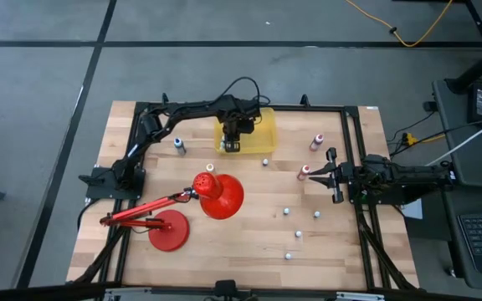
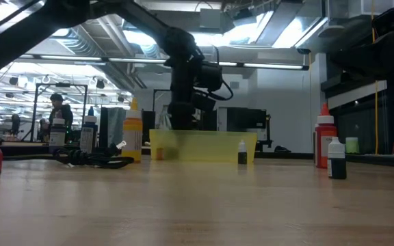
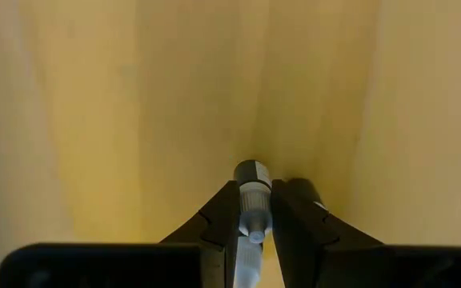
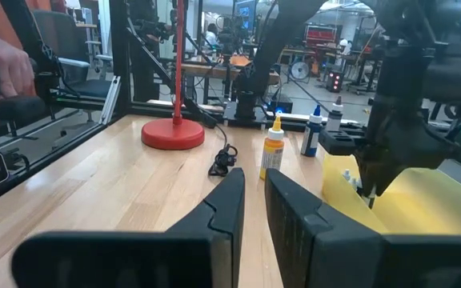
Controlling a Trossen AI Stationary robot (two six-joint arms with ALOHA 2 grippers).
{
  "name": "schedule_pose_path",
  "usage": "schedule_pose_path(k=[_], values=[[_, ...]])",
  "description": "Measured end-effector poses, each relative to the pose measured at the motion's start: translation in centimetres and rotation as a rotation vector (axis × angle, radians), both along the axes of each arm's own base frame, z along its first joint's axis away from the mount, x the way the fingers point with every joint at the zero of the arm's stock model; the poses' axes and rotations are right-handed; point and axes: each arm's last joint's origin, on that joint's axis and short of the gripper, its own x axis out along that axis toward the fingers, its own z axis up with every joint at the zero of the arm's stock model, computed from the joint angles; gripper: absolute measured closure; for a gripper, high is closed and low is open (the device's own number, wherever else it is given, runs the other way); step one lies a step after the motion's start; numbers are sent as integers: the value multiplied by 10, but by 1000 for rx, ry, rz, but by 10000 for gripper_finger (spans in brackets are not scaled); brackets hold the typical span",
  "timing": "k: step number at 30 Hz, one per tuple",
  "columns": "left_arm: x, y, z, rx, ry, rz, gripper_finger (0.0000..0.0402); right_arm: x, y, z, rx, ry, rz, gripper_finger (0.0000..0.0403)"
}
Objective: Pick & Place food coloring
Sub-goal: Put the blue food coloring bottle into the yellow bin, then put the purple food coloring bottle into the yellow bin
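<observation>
My left gripper [image 1: 233, 144] reaches down from above into the translucent yellow bin [image 1: 262, 134], shut on a tiny food coloring bottle [image 3: 252, 200] with a white cap and a dark end. Other bottles stand on the table: a blue one [image 1: 178, 146], a pink one [image 1: 316, 142], a red one [image 1: 305, 173], and several tiny white-capped ones [image 1: 298, 235] toward the near right. My right gripper [image 4: 254, 200] waits at the table's right side, level and pointing left, fingers nearly together and holding nothing. My left gripper pinches the small bottle between its two fingers [image 3: 222, 216], on the white cap part [image 3: 251, 210]. It comes from above, pointing down into the bin. The bottle's dark end [image 3: 252, 171] sticks out past the fingertips toward the yellow bin floor; whether it touches the floor I cannot tell.
A red desk lamp [image 1: 216, 194] with a round base [image 1: 167, 230] lies across the table's near left. The bin's walls [image 2: 204, 145] surround my left gripper. Bare wood lies between the lamp and the right-hand bottles. People and benches show in the room beyond.
</observation>
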Motion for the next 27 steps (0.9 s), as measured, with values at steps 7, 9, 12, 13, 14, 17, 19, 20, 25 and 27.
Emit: schedule_pose_path(k=[7, 9, 12, 13, 14, 17, 19, 20, 25, 27], values=[[-2, 0, -1, 6, 24, 1, 336, 0, 0, 0, 0, 0, 0, 347], [-3, -1, -1, 16, 42, 2, 329, 0, 0, 0, 0, 0, 0, 347], [-4, 0, 0, 30, 54, 5, 318, 0, 0, 0, 0, -1, 0, 347], [-4, 0, 0, 30, 56, 5, 314, 0, 0, 0, 0, 0, 0, 347], [-4, 0, 1, 30, 55, 5, 311, 0, 0, 0, 0, 0, 0, 347], [-3, 0, 11, 42, 32, 5, 301, 0, 0, 0, 0, 0, 0, 347], [-1, 1, 20, 55, 4, 8, 293, 0, 0, 0, 0, 0, 0, 347], [0, 2, 24, 60, -10, 26, 289, 0, 0, 0, 0, 0, 0, 347], [1, 4, 51, 126, -108, 210, 263, 0, 0, 0, 0, 0, 0, 347], [-2, 6, 61, 156, -132, 292, 246, 0, 0, 0, 0, 0, 0, 347]])
